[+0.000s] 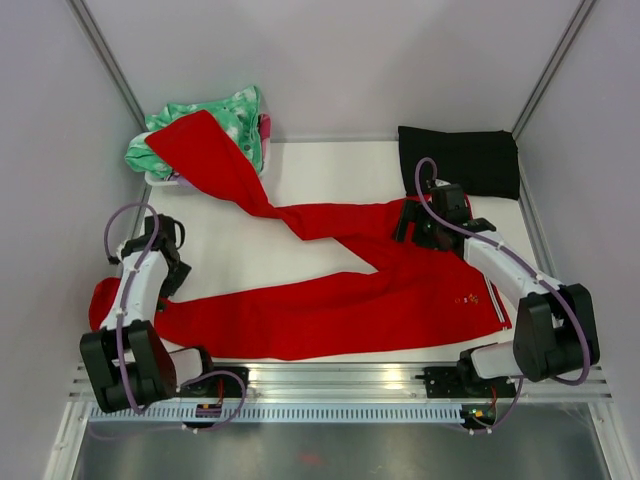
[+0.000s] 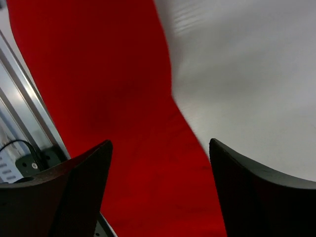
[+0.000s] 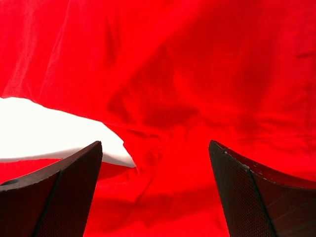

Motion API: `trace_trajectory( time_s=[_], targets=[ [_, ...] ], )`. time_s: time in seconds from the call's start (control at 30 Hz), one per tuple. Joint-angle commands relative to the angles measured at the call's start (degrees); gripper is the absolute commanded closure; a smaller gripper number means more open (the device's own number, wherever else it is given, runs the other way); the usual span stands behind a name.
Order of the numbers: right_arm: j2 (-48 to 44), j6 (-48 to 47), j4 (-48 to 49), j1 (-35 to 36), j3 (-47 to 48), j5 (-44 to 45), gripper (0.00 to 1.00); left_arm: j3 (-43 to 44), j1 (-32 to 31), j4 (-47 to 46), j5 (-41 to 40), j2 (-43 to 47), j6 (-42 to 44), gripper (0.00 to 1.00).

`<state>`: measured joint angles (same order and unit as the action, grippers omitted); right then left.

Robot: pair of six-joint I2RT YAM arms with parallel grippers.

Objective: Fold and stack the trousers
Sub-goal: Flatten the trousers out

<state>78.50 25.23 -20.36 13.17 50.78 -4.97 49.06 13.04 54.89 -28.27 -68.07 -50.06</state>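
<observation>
The bright red trousers lie spread across the white table. One leg runs up left onto the green-and-white garment; the other runs left along the front edge to the left arm. The waistband with white-striped trim is at the right. My left gripper is open over the end of the front leg. My right gripper is open above the crotch area, where red fabric fills its view.
A black folded cloth lies at the back right. The green-and-white garment sits in a small bin at the back left. Metal rails run along the front edge. Bare white table shows at the back middle.
</observation>
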Motion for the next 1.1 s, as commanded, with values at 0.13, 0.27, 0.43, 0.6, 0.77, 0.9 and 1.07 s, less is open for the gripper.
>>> trace_trajectory(
  time_s=[0.13,0.27,0.43,0.6,0.77,0.9,1.07],
  targets=[
    [2.4,2.8,1.1,0.7,2.1,-0.9,0.05,-2.2,0.3,-3.4,-1.3,-9.3,-15.0,0.32],
    [0.9,2.8,0.2,0.7,0.6,0.7,0.05,-4.7,1.3,-10.9,0.6,-16.2,-12.2,0.46],
    [-0.8,2.8,-1.1,0.7,0.0,3.3,0.05,-6.9,1.5,-19.6,7.8,-21.0,-11.3,0.56],
    [-1.7,2.7,-2.1,0.7,-0.2,4.6,0.05,-6.6,1.6,-22.7,10.9,-21.2,-9.4,0.84],
    [-2.3,3.2,-2.2,0.7,-0.1,6.9,0.05,-3.6,1.6,-30.4,14.0,-20.4,-2.1,0.98],
    [-2.4,2.9,-3.4,0.7,1.2,6.9,0.04,0.7,1.6,-22.7,14.8,-15.8,0.5,0.89],
    [-2.6,2.9,-3.0,0.7,1.2,6.7,0.04,3.2,1.5,-8.6,10.2,-2.5,1.0,0.23]
  ],
)
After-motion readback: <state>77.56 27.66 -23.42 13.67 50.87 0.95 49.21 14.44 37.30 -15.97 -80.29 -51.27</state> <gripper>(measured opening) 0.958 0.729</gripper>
